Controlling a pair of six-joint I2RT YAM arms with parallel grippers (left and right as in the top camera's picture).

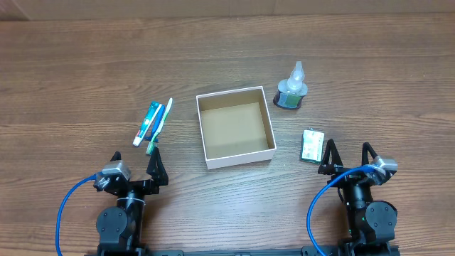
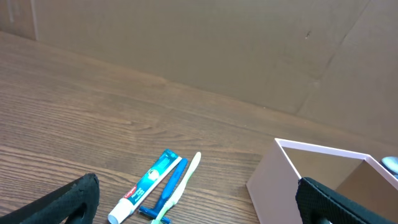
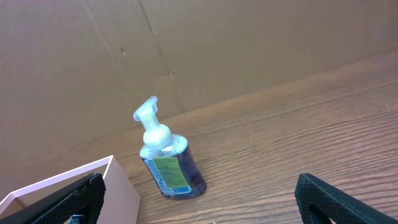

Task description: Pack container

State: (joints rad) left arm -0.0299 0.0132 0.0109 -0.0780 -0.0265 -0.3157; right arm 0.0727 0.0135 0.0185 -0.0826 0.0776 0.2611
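None of the toiletries was inside the container (image 1: 238, 158), so in my judgement the packing had not begun and all of it was left to do. The container sat in the middle of the table, between the two arms and somewhat farther away than them. It was a square, shallow box with an open top, white outer walls and bare brown cardboard inside.

To its left lay a toothpaste tube (image 1: 146, 124) and a toothbrush (image 1: 163, 119), side by side and very close together. At the far right a pump bottle (image 1: 292, 91) stood upright, and nearer on the right lay a small green packet (image 1: 311, 146).

The left gripper (image 1: 135, 161) hung at the near left with its fingers spread wide, holding nothing. The right gripper (image 1: 348, 155) was the same at the near right, just beside the packet.
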